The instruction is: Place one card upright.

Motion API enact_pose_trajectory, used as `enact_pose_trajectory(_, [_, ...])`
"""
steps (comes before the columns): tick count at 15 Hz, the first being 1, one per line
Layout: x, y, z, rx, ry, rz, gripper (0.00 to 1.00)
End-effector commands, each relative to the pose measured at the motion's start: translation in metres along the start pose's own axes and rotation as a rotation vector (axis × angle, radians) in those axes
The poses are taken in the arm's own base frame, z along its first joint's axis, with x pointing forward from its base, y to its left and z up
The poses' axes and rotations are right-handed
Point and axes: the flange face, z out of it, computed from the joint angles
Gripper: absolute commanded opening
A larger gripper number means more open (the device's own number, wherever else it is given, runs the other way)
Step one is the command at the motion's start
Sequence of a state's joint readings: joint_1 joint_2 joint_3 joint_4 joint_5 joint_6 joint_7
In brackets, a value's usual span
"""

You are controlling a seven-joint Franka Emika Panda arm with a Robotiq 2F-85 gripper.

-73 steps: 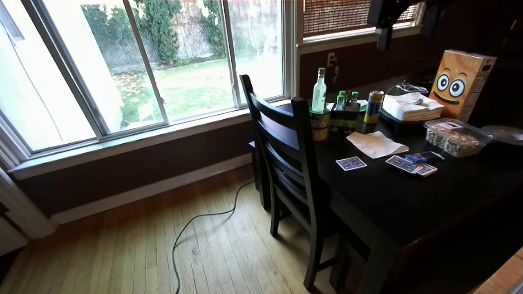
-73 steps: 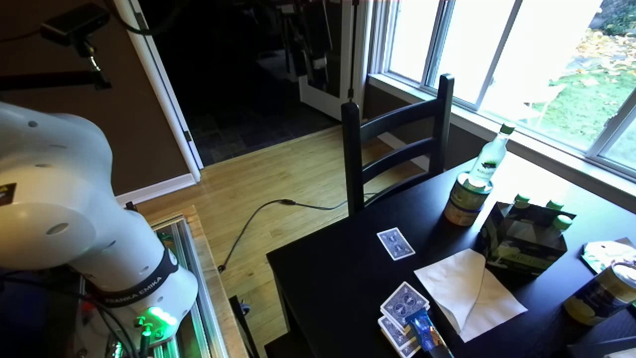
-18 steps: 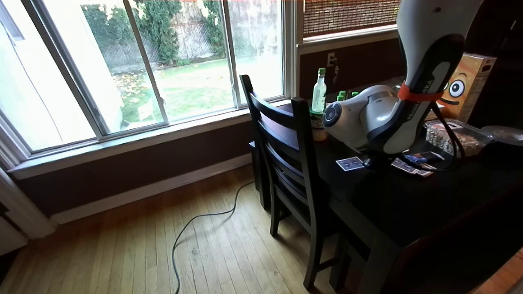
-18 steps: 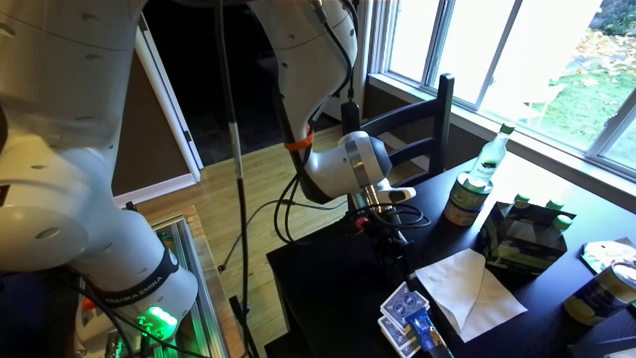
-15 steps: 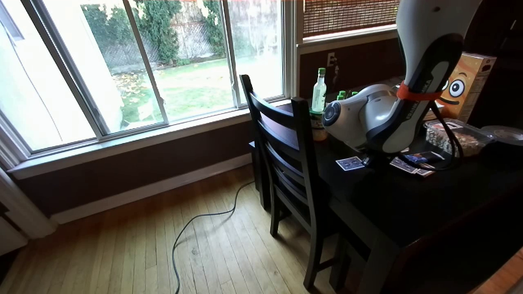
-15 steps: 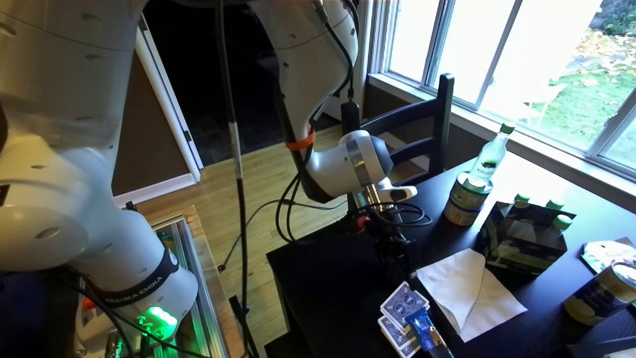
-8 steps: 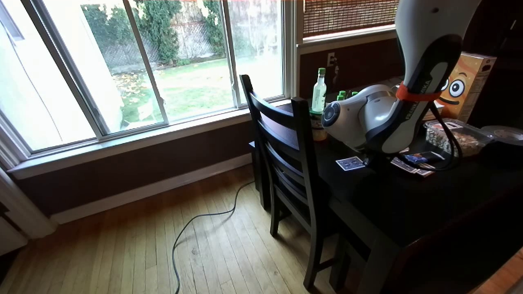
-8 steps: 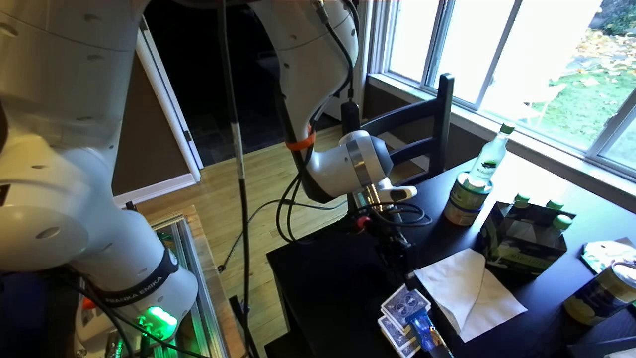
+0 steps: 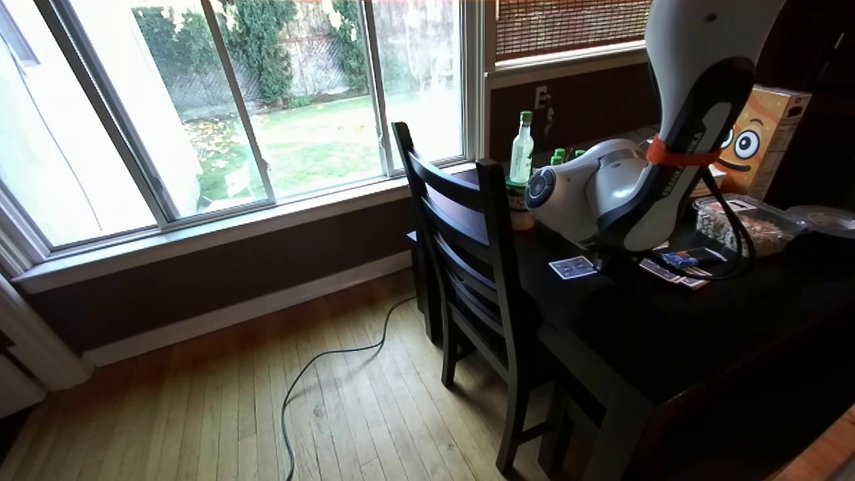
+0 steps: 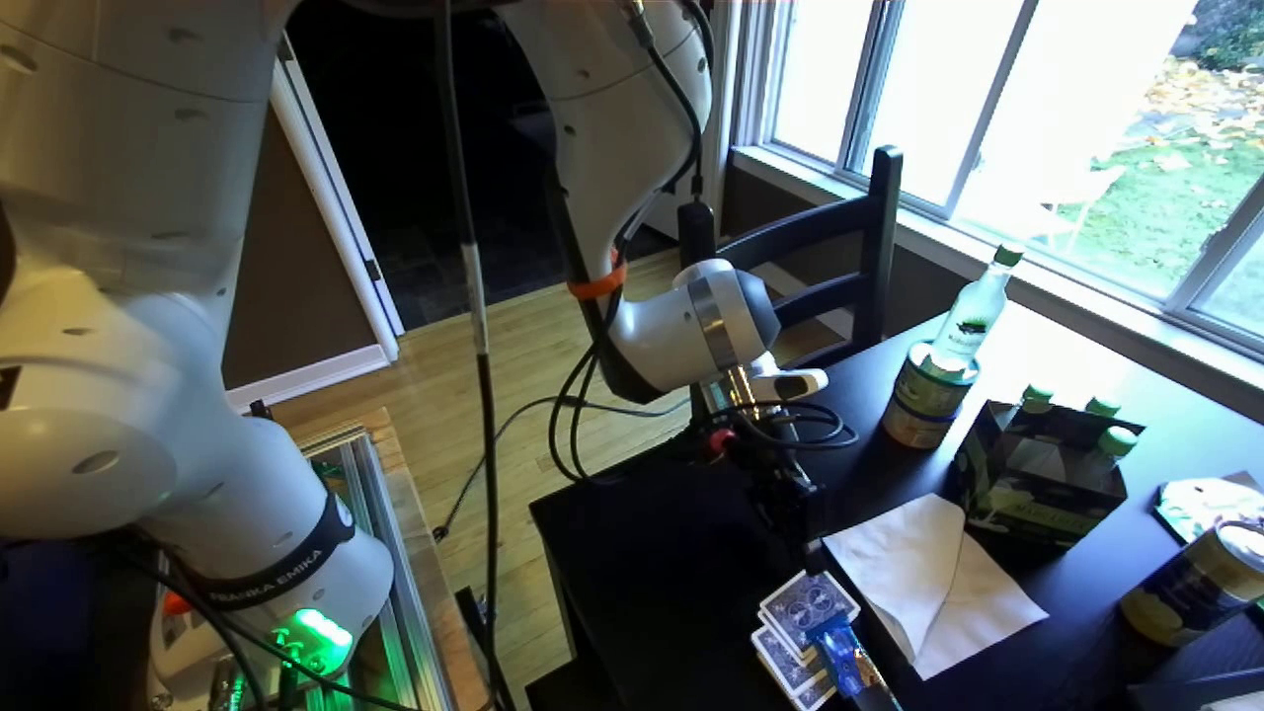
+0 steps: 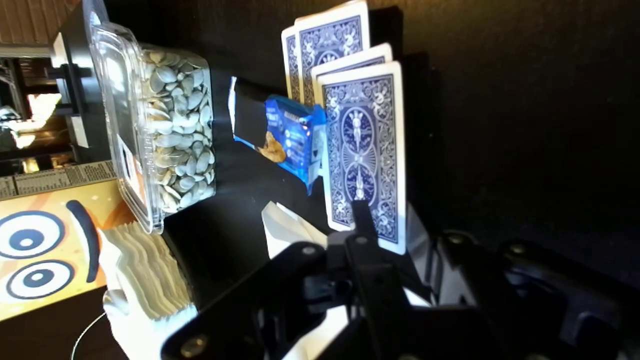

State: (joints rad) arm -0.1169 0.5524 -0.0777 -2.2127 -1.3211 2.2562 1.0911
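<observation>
Card, rectangular, blue-scrolled; whether the jaws clench it, I cannot tell.

Blue-backed cards here, white-bordered, overlapping, backs up on the dark table; over there, a lone card lies flat, apart.

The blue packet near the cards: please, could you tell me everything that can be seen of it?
The blue packet looks like a wrapped snack. Its wrapper seems shiny and creased, blue toward one end and black toward the other, with a brown food picture and pale print too small to read. It lies on the dark table; in an exterior view its blue end overlaps the playing cards. Nothing else is seen touching it. Whether it is sealed cannot be told.
</observation>
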Motion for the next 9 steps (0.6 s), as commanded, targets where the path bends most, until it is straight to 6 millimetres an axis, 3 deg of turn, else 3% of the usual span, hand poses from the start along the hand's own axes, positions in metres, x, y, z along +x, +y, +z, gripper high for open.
enact_pose_trajectory(1, [0.0042,-0.0031,0.0056,-0.003,0.036,-0.002,0.22])
enact_pose_trajectory(9, [0.0035,-0.0082,0.0134,0.014,0.058,-0.026,0.26])
